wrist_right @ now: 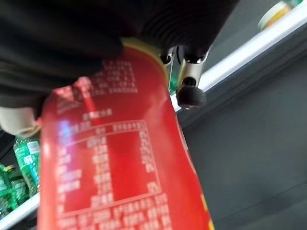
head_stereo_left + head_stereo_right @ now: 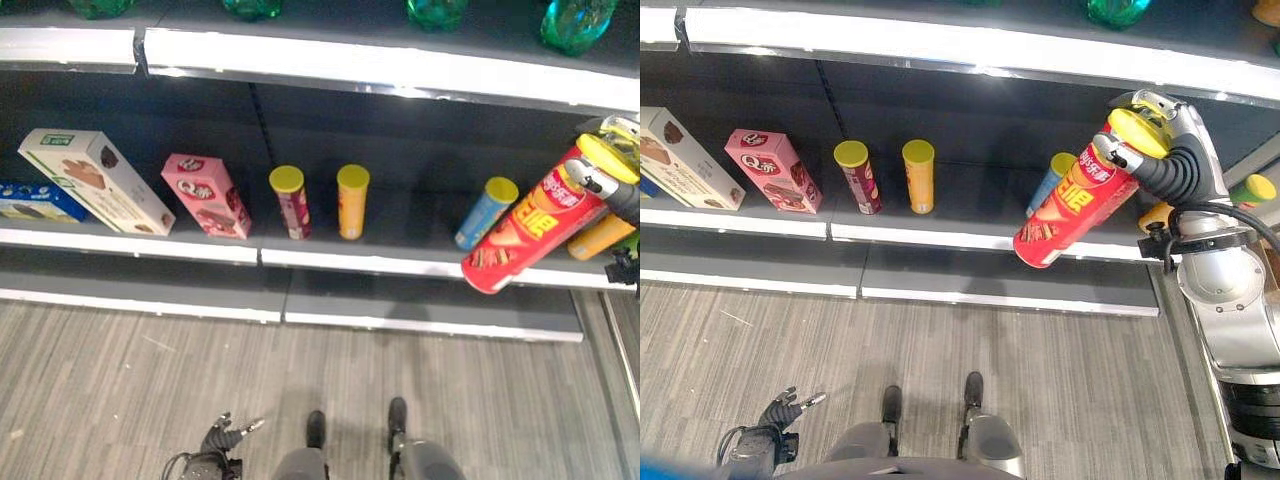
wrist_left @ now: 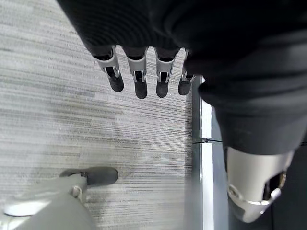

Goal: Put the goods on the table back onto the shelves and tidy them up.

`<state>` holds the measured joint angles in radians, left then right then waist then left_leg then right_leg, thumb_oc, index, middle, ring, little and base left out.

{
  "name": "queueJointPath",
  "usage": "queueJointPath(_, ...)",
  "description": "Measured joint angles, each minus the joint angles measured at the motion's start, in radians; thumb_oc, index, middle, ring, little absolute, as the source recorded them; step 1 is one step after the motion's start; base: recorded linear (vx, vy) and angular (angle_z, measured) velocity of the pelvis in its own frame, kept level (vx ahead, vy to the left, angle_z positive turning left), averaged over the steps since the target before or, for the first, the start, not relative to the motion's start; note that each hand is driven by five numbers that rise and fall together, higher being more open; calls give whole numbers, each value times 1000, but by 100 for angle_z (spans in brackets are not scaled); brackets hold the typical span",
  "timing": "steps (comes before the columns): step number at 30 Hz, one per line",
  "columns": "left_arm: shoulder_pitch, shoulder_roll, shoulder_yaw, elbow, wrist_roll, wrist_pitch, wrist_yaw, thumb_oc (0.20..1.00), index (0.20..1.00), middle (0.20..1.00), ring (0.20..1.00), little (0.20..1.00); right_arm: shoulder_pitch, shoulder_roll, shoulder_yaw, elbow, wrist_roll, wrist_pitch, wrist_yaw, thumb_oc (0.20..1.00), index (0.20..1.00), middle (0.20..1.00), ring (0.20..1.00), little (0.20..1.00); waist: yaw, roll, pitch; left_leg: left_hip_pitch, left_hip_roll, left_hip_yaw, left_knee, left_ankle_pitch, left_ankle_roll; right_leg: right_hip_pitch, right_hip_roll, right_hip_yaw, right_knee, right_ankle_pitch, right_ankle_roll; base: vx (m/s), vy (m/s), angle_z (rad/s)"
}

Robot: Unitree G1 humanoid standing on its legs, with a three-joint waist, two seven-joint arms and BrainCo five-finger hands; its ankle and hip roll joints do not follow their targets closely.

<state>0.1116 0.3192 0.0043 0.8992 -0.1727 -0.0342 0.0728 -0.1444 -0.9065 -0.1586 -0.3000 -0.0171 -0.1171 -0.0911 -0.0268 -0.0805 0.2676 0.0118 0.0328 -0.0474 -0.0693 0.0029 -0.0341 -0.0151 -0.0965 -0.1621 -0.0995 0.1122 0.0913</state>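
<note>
A tall red chip can (image 2: 1075, 205) with a yellow lid hangs tilted in front of the right end of the middle shelf (image 2: 350, 262), lid end up and to the right. My right hand (image 2: 1165, 150) is shut on its upper part, fingers curled round the can just below the lid. From the right wrist the red can (image 1: 120, 163) shows close under the dark cover. My left hand (image 2: 222, 438) hangs low over the floor at the lower left, fingers (image 3: 139, 76) relaxed and holding nothing.
On the shelf stand a blue can (image 2: 487, 212), a yellow can (image 2: 352, 202), a maroon can (image 2: 290, 202), a leaning pink box (image 2: 206, 195), a white box (image 2: 95, 180) and a blue packet (image 2: 35, 200). An orange can (image 2: 600, 238) lies behind the red one. Green bottles (image 2: 575, 22) line the shelf above.
</note>
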Motion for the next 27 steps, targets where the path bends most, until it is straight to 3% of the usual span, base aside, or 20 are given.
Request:
queueJointPath(6,11,-2,1,1,24,0,1,1000,1000,1000,1000,1000,-14,1,140,27,-19,1,37,200,200,200,200,200,3,-4,2,-5,-4,-16,-18,5,2,-3,-6,-16,0,-5,5,6,-26,9)
queueJointPath(8,11,-1,0,2,29,0,3,1000,1000,1000,1000,1000,-49,1,236,112,-69,4,42,200,200,200,200,200,20,-10,6,-12,-6,-22,-18,6,2,-7,-8,-25,0,-7,8,-17,-21,11)
queueJointPath(15,17,-1,1,16,30,0,10,1000,1000,1000,1000,1000,-147,1,363,316,-182,28,48,200,200,200,200,200,70,-7,10,-35,-12,-56,-17,17,0,-11,-15,-60,0,-10,5,10,-10,16)
queueJointPath(22,30,-1,0,37,29,0,33,1000,1000,1000,1000,1000,-224,73,370,408,-223,57,5,200,200,200,200,200,98,9,17,-26,-28,-102,-18,21,-2,24,-33,-105,0,-19,7,13,4,22)
queueJointPath(27,47,-2,0,27,20,0,37,1000,1000,1000,1000,1000,-257,74,371,463,-267,83,-36,200,200,200,200,200,122,10,18,-36,-35,-107,-16,23,0,21,-39,-115,0,-20,8,-4,4,6)
